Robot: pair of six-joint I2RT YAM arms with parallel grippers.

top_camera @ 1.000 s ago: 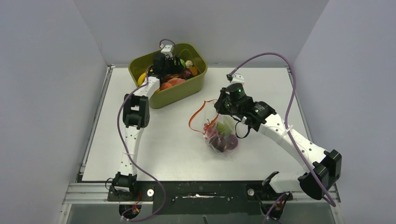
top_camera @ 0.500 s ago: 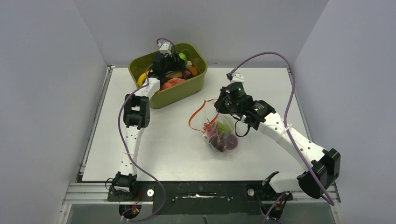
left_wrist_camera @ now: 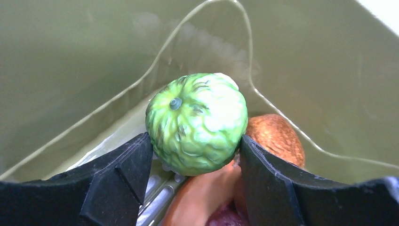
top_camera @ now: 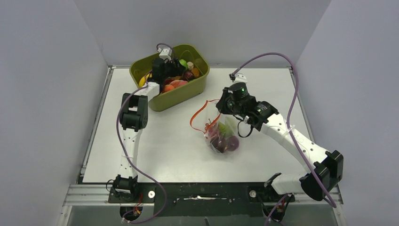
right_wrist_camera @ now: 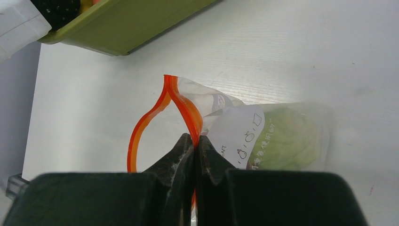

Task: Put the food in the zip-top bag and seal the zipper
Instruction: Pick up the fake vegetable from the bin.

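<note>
My left gripper (left_wrist_camera: 195,148) is shut on a bumpy green toy fruit (left_wrist_camera: 197,123) and holds it over the olive-green tub (top_camera: 181,96). An orange piece (left_wrist_camera: 202,197) and a brown piece (left_wrist_camera: 275,136) lie below it. From above, the left gripper (top_camera: 175,63) is over the tub's back. My right gripper (right_wrist_camera: 194,141) is shut on the red-orange zipper (right_wrist_camera: 186,110) of the zip-top bag (top_camera: 222,136), holding its mouth open. The bag holds green and purple food (top_camera: 227,142) on the table.
The tub stands at the table's back left with several more toy fruits (top_camera: 181,80) in it. The right arm (top_camera: 287,136) stretches across the table's right half. Grey walls enclose the table on three sides.
My left gripper has closed on the green fruit. The right gripper and the bag have not moved.
</note>
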